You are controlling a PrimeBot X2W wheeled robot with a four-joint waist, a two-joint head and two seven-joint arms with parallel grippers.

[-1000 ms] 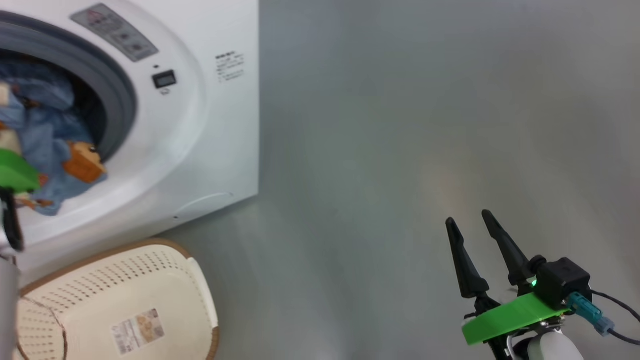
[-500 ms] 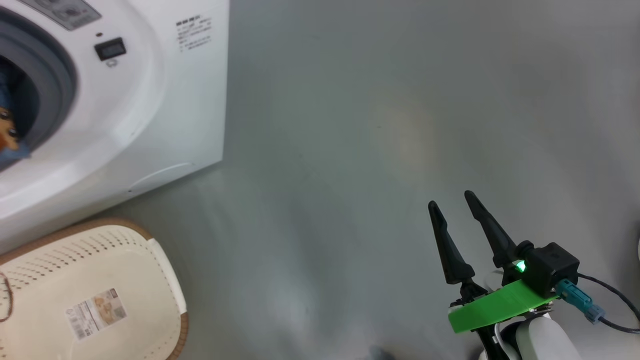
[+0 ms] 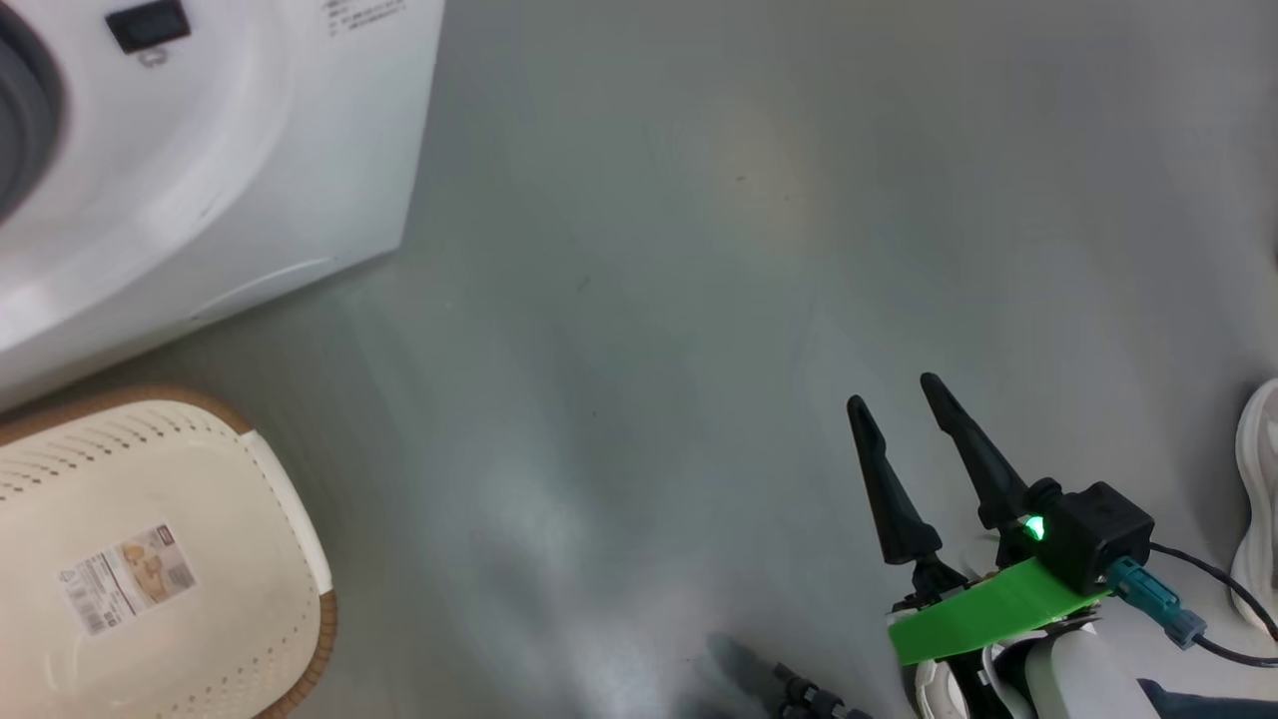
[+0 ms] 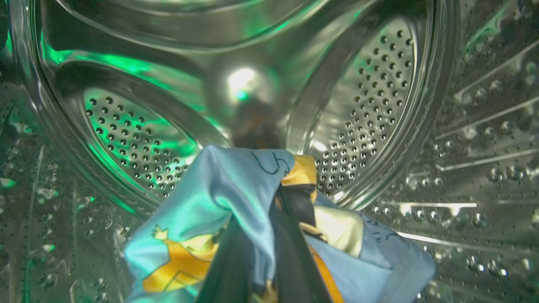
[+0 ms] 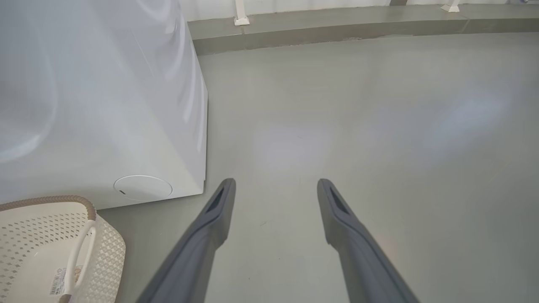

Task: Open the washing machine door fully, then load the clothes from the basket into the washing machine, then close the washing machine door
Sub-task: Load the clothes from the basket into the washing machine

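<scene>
In the left wrist view my left gripper [image 4: 278, 210] reaches inside the steel drum [image 4: 370, 84] of the washing machine [image 3: 250, 150]. It is shut on the clothes [image 4: 210, 198], light blue fabric with orange figures bunched around its dark fingers. The cream basket [image 3: 200, 449] stands on the floor in front of the machine, its label showing on a bare bottom. My right gripper [image 3: 894, 391] hangs open over the floor to the right, holding nothing. Its own view shows the right gripper [image 5: 276, 182], the washing machine [image 5: 105, 105] and the basket [image 5: 105, 248]. The washing machine door is out of view.
Grey floor [image 3: 699, 250] stretches to the right of the machine. A person's white shoe [image 3: 1260, 499] stands at the right edge of the head view. A low kerb [image 5: 337, 33] runs along the far side of the floor.
The head camera has swung right, so the drum opening and the clothes have slid out of its left edge. A shoe has come in at the right. My right gripper stays open.
</scene>
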